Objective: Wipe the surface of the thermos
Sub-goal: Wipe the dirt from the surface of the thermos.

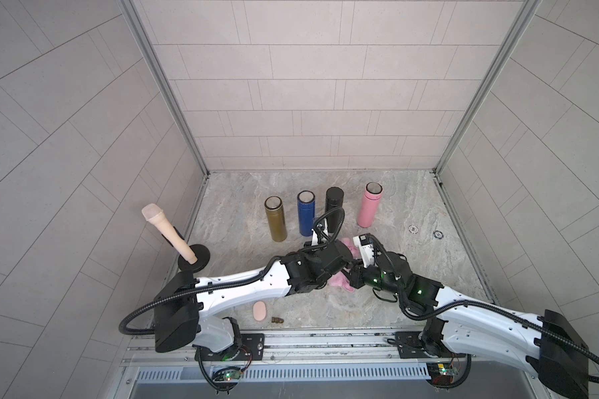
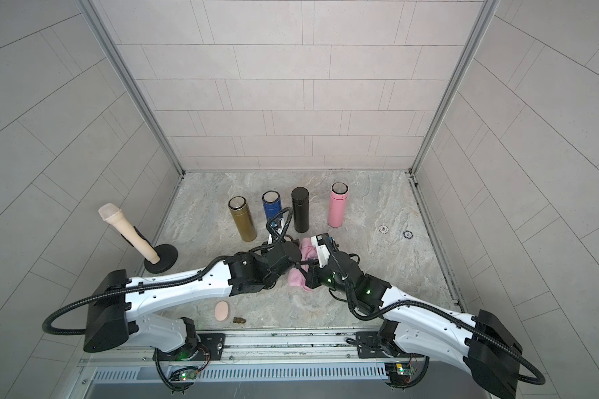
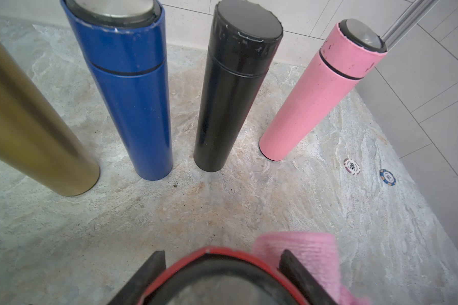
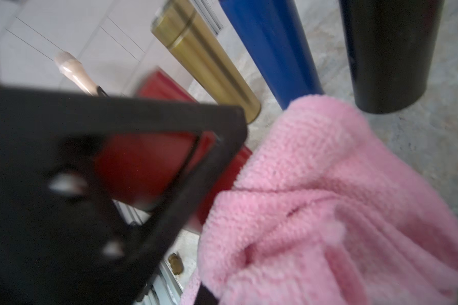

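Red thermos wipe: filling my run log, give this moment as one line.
left end effector: shut on red thermos | right end effector: shut on pink cloth | contact: pink cloth against red thermos

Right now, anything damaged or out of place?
No spills. Paint is chipped along the lid rims of the blue thermos, black thermos and pink thermos. A white poker chip and a blue poker chip lie loose on the table right of them; a small brown object sits near the front edge.
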Robot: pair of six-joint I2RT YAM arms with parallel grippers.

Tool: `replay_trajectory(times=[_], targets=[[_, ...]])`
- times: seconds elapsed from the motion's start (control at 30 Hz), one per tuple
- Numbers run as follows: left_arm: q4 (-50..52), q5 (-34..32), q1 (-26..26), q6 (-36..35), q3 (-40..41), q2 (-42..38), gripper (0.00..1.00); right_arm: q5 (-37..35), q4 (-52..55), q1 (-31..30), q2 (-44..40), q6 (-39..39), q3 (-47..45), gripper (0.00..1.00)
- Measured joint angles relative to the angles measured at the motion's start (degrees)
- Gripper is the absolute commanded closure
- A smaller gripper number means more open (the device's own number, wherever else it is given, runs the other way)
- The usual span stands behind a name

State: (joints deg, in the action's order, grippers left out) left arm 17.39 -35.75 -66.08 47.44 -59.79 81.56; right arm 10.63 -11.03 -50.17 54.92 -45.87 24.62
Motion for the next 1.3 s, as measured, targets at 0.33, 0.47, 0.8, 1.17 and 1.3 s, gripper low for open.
replay_trajectory(times=[0.33, 0.47, 0.8, 1.17, 1.3], targets=[[-8.57, 9.64, 0.83, -27.04, 5.62, -9.6, 1.0, 5.16, 4.9, 4.81, 4.61, 3.8, -5.84, 1.0], [-10.78, 18.93, 4.7, -32.5, 8.66, -12.81, 1.0, 12.68, 5.81, 9.92, 4.0, 6.1, -3.78, 1.0], [-18.32, 32.89, 7.3, -38.91, 15.5, -12.7, 1.0, 30.01, 5.77, 13.9, -1.7, 8.61, 3.06, 1.0], [-22.88, 38.49, 7.52, -43.89, 19.69, -15.85, 1.0, 32.0, 5.01, 14.01, 10.47, 15.19, -2.16, 1.0], [-22.6, 40.63, 7.45, -45.2, 19.98, -17.05, 1.0, 31.56, 5.29, 13.27, 16.44, 16.85, -2.16, 1.0]])
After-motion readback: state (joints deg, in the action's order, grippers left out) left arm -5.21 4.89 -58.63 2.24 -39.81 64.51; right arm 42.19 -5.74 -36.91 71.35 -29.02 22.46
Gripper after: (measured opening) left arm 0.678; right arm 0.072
